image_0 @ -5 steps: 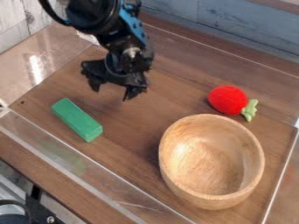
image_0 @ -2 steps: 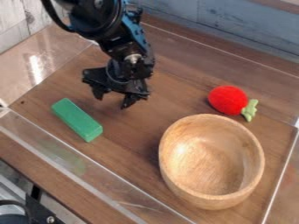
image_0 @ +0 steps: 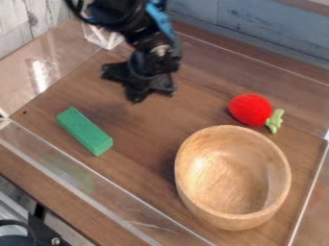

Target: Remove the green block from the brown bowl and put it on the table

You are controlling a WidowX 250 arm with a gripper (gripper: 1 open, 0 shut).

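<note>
Green block [image_0: 84,132], flat rect. bar, lies on table [image_0: 154,130]; pincer [image_0: 138,93] closed, empty.

Bright green block [image_0: 84,131]; light brown bowl [image_0: 233,176]; red strawberry [image_0: 253,108]; dark wood-grain table [image_0: 193,106].

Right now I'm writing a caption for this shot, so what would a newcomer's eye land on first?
First, the big round brown bowl at lower right, empty inside. Then two bright spots against the dark table: the green block lying flat at left, outside the bowl, and the red strawberry toy just behind the bowl. The black arm's tool, shut and holding nothing, hangs above the table's back left part.
</note>
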